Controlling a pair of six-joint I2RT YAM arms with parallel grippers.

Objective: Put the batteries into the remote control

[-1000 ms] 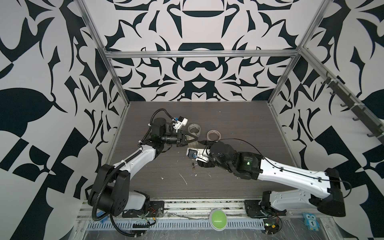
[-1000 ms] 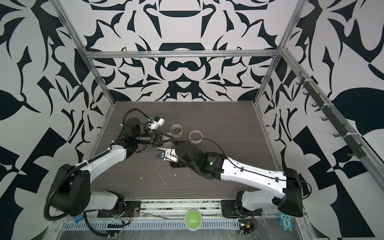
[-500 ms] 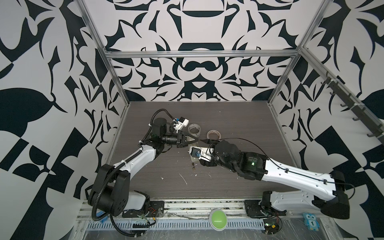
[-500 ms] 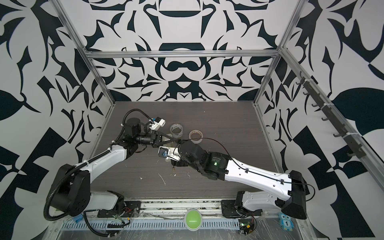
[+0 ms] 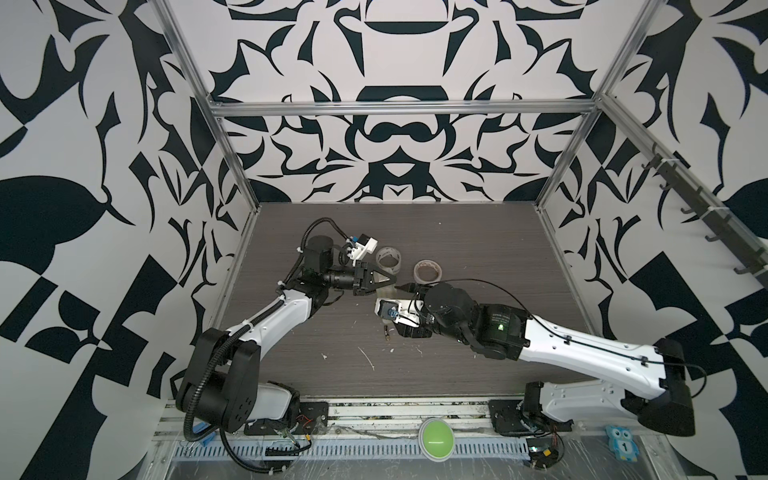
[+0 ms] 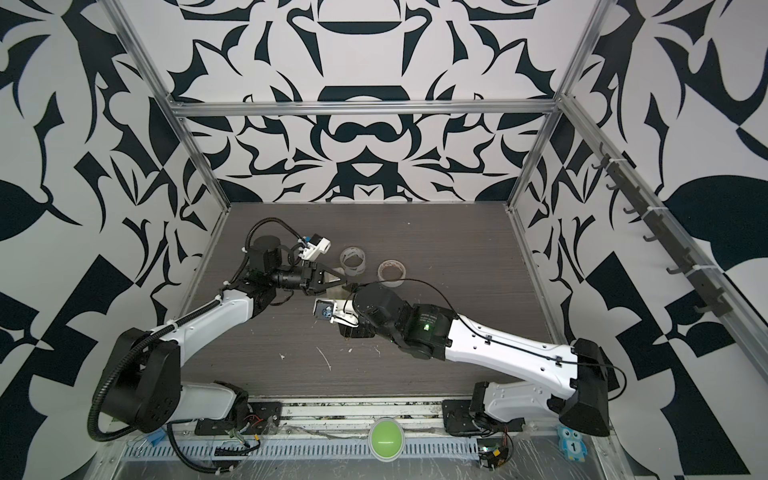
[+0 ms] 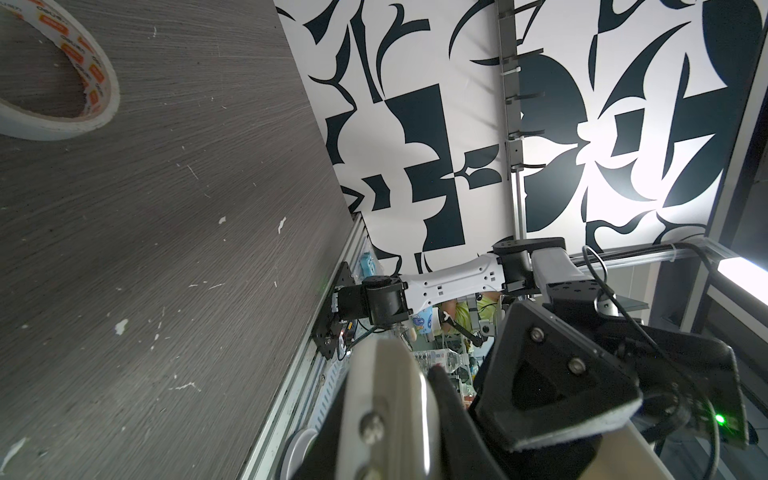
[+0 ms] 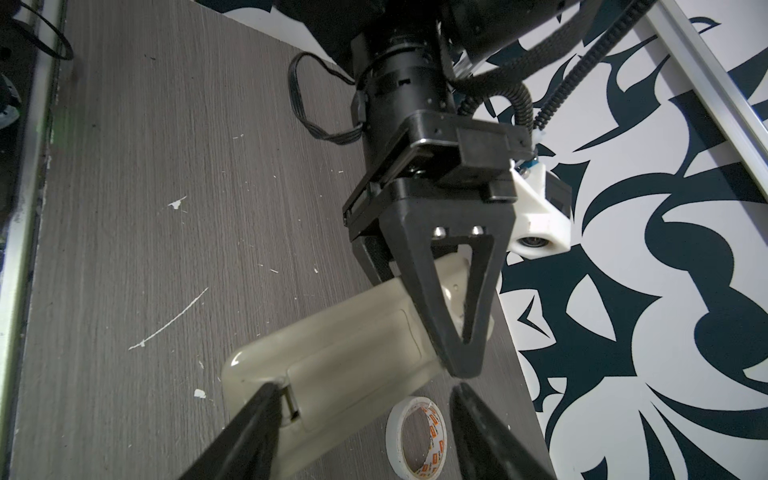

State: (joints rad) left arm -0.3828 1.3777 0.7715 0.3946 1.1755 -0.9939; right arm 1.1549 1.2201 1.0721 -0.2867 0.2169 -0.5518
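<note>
My left gripper (image 5: 390,285) is shut on the remote control (image 8: 332,357) and holds it above the table, its back with the battery cover showing in the right wrist view. My right gripper (image 8: 363,388) is open beside the remote's cover end. One of its fingers (image 8: 253,419) touches the cover's latch edge; the other stands apart over a tape roll. In the left wrist view the remote (image 7: 386,399) appears edge-on. One small dark battery (image 5: 386,332) lies on the table below the right wrist. A second battery does not show.
Two tape rolls (image 5: 388,261) (image 5: 427,270) lie on the dark wood table (image 5: 478,249) just behind the grippers. White paint flecks (image 5: 368,357) mark the front part. Patterned walls close three sides, with a metal rail (image 5: 374,419) at the front edge.
My right arm has shifted slightly, bringing its open fingers closer round the remote's end. The left gripper has kept still with the remote.
</note>
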